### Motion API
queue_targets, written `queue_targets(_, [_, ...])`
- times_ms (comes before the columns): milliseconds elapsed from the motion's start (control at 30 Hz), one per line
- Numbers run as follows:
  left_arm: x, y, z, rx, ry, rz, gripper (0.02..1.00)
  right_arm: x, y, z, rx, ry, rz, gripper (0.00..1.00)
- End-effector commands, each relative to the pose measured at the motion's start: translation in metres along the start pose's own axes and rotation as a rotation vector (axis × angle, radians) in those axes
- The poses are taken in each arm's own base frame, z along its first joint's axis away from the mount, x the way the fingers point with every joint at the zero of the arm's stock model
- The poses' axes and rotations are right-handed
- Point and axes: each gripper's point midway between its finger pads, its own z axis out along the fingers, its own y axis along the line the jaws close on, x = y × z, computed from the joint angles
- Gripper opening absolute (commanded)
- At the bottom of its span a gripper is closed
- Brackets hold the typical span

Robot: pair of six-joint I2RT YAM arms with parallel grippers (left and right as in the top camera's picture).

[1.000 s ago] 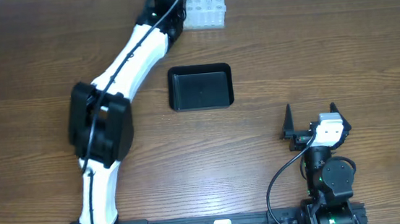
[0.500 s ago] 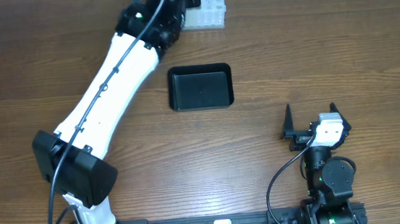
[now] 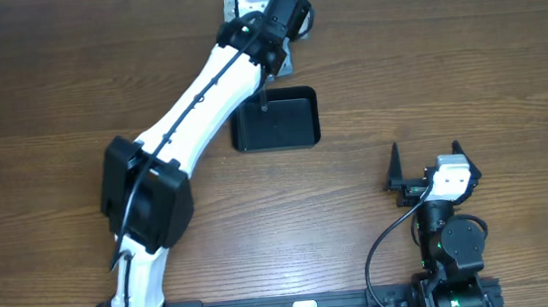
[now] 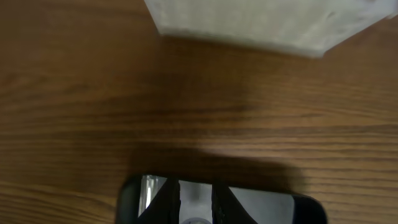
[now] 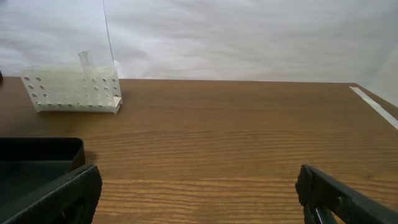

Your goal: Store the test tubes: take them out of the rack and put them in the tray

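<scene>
Top view puts the right gripper (image 3: 426,162) lowest, in the lower right of the frame near its own base. Its jaws are spread wide and hold nothing, and it is well apart from the task's things. Farther up, at the centre of the frame, lies the black tray (image 3: 302,136); I make out no tube lying on its floor. The left arm runs diagonally from the lower left to the upper middle, where the left gripper (image 4: 197,190) hangs lifted. Its jaws are drawn close on the top end of a clear test tube (image 3: 263,99), which hangs thin and nearly upright beneath it. The left wrist view shows the gripper above the tray's rim on the rack side, not above its middle. Farthest, at the top centre and partly under the arm, stands the white rack (image 5: 71,92) with a second tube (image 5: 84,59) in it.

The main risk, I judge, is a release here: dropped from height over the rim, the tube could strike the wall, bounce onto the table and roll or crack. Lowered upright, its tip would land first and it might topple over the wall. Smooth glass pinched at one end may also slip or swing. The arm passing over the rack could knock it and tip the second tube
</scene>
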Motion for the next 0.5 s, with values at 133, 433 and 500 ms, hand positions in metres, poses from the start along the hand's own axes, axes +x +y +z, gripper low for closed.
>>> queue_targets(133, [0.021,0.002,0.020,-0.031,0.079,-0.012,0.060,0.003,-0.003,0.000,0.015,0.006,0.001,0.991])
queue_targets(433, [0.036,0.005,0.035,-0.059,0.128,0.007,0.071,0.003,-0.003,0.000,0.015,0.006,0.001,0.993])
queue_targets(500, [0.042,0.005,0.039,-0.062,0.153,0.012,0.069,0.003,-0.003,0.000,0.015,0.006,0.002,0.991])
